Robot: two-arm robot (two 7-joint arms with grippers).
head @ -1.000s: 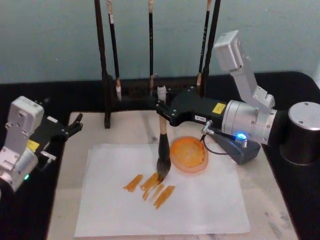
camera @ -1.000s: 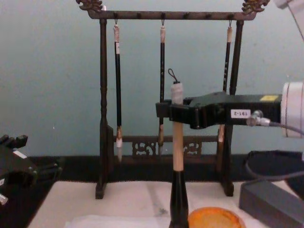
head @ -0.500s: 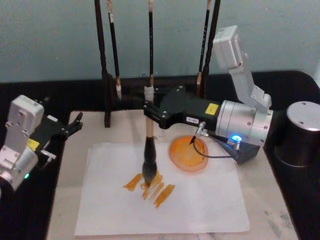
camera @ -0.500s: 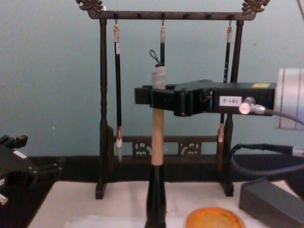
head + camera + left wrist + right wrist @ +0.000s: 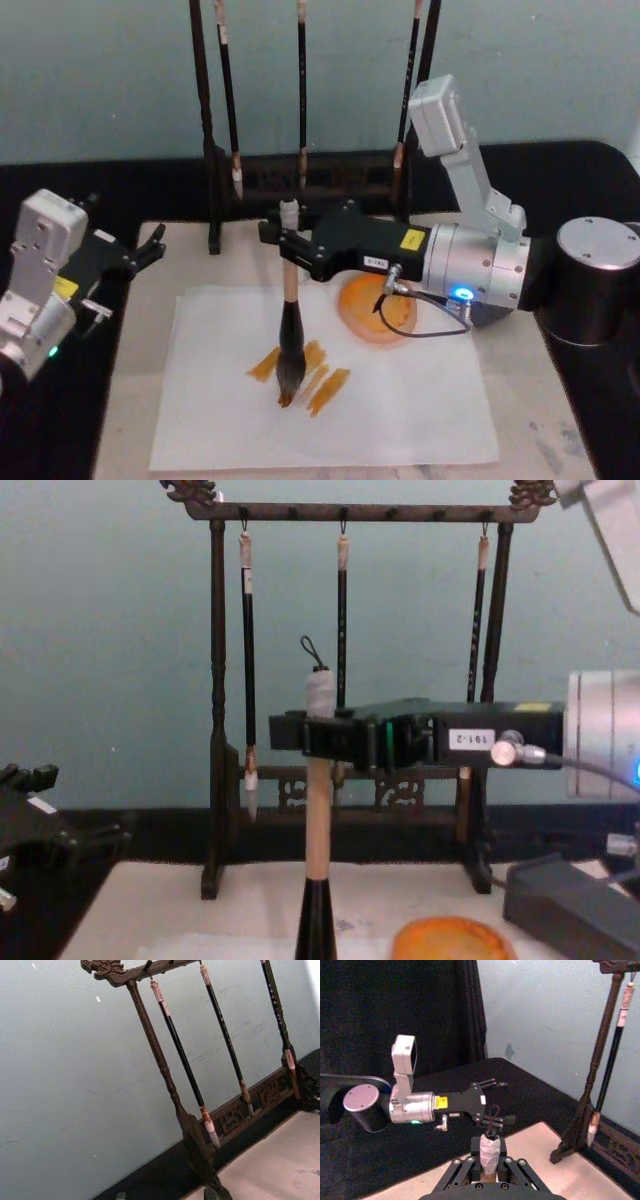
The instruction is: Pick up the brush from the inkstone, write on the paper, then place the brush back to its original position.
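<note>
**Brush tip on the paper, held by the right gripper**

We see the right gripper (image 5: 289, 246) pinching the brush (image 5: 290, 335) high on its tan handle, just under the white end cap. Its jaws are pressed against the handle from both sides. In the chest view the handle stands close to upright in that grip. The bristle tip meets the paper (image 5: 410, 410) near the sheet's middle, in among the orange strokes (image 5: 322, 382), toward their near ends.

The inkstone (image 5: 362, 304) lies at about 2 o'clock of the bristle tip, on the far right part of the sheet, partly covered by the right gripper's body. The paper lies on the cream mat (image 5: 525, 375).

The left gripper (image 5: 150, 246) sits idle at about 9 o'clock of the sheet, off its left edge, its fingers spread with nothing between them. At 12 o'clock stands the rack (image 5: 212, 150), with three thin brushes (image 5: 301, 90) hanging from it.
</note>
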